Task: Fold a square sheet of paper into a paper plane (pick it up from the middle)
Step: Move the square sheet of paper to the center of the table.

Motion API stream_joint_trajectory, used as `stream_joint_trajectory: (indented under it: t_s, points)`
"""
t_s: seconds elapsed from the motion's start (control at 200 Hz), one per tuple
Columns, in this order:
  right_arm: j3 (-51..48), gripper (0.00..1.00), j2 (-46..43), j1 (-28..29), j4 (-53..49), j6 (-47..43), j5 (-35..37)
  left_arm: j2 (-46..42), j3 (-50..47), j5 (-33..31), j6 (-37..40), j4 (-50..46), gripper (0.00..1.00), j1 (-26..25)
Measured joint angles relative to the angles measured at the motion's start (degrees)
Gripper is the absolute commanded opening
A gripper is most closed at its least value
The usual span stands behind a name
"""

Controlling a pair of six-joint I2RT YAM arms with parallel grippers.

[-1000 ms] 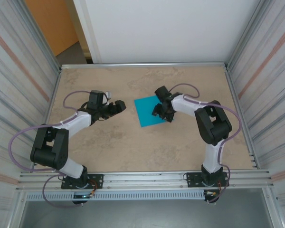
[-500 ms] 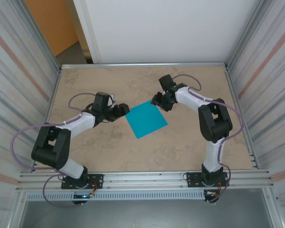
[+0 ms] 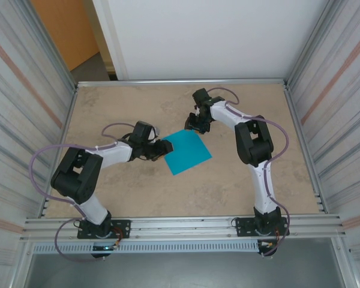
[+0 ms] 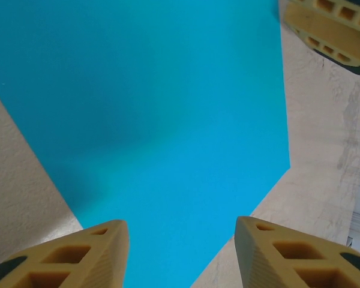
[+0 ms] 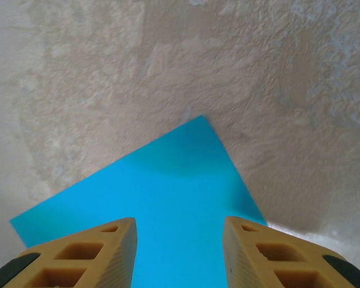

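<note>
The square sheet of paper (image 3: 186, 151) is plain teal-blue and lies flat and uncreased on the table, turned like a diamond. My left gripper (image 3: 164, 147) is low at the sheet's left corner and open, with the paper (image 4: 156, 120) spreading out between and beyond its tan fingers (image 4: 78, 255). My right gripper (image 3: 192, 125) is at the sheet's far corner, also open, its fingers (image 5: 282, 255) straddling the paper (image 5: 162, 198) near its tip. The right gripper's fingertip (image 4: 330, 27) shows in the left wrist view. The paper plane is out of view.
The beige marbled tabletop (image 3: 126, 186) is walled by metal rails on the left (image 3: 63, 144), the right (image 3: 303, 144) and the near edge (image 3: 180, 225). A white wall (image 3: 198, 36) stands behind.
The sheet slid toward the near left and turned, then stayed put. My left gripper moved right to its left corner. My right gripper came off the sheet and moved to its far corner.
</note>
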Motion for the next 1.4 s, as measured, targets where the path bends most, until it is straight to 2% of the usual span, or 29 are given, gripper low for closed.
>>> stream_joint_trajectory:
  t_s: [0.326, 0.411, 0.606, 0.712, 0.812, 0.962, 1.183, 1.273, 1.403]
  points:
    - [-0.4, 0.45, 0.5, -0.2, -0.7, 2.0, 2.7, 0.1, 0.7, 0.2, -0.7, 0.5, 0.49, 0.0]
    - [-4.9, 0.45, -2.1, 0.0, 1.3, 5.4, 4.4, 0.1, 0.7, 0.3, -0.9, 0.4, 0.48, 0.0]
    - [-20.7, 0.44, -12.0, 0.6, 7.5, 19.4, 8.2, 0.2, 0.9, 1.4, -0.9, 0.4, 0.47, -0.4]
    - [-27.1, 0.43, -16.5, 1.6, 9.6, 25.7, 9.4, 0.4, 1.2, 1.7, -0.9, 0.0, 0.41, -1.7]
    - [-30.2, 0.43, -18.8, 2.6, 10.2, 27.9, 9.9, 1.2, 2.0, 2.1, -0.9, -0.7, 0.37, -2.6]
    - [-31.6, 0.42, -21.5, 2.3, 11.9, 22.9, 8.7, 2.6, 2.6, 2.7, -0.9, -1.3, 0.31, -2.6]
    - [-37.3, 0.35, -28.7, -1.2, 15.5, 13.1, 2.8, 3.0, 3.1, 1.9, 0.4, -4.6, 0.23, -2.7]
    - [-39.7, 0.29, -29.7, -0.5, 15.4, 10.2, 0.2, 3.3, 3.4, 1.6, 0.6, -5.6, 0.18, -2.6]
    - [-41.3, 0.23, -29.7, 2.0, 14.2, 7.2, -1.6, 5.2, 3.8, 1.6, 0.6, -5.6, 0.18, -2.7]
